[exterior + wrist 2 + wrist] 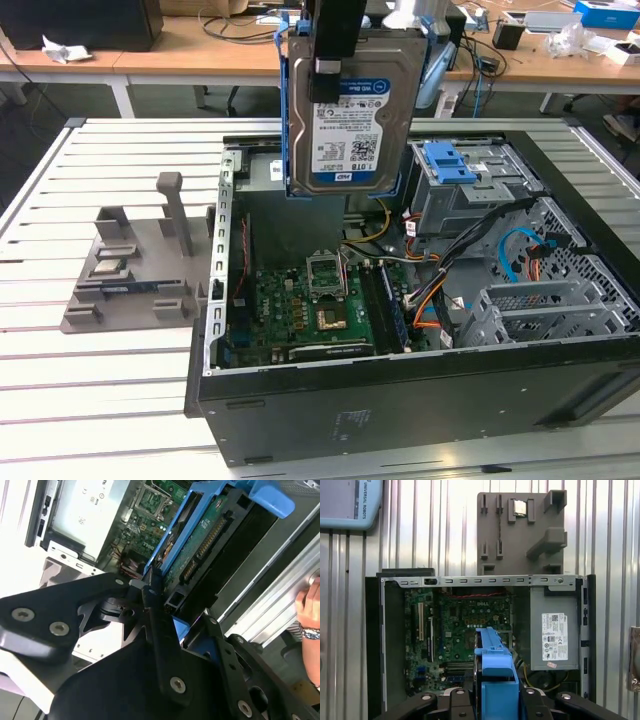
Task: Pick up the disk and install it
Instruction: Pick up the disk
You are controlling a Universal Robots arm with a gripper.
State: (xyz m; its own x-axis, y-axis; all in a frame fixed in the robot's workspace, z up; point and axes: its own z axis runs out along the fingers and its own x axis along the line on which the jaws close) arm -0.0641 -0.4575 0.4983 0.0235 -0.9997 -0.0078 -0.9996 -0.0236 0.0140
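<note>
The open computer case [400, 400] fills the lower centre and right of the exterior view. Above it, at upper centre, the disk [350, 120] hangs upright, label facing the camera. My pincer [332, 60] pinches it from above.

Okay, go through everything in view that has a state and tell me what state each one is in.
disk: upright, held in the air above the case, not installed
gripper: shut on the disk
case: lying on its side, open, side panel off
power supply: mounted inside the case
fixture: beside the case, a chip sitting in one slot
</note>
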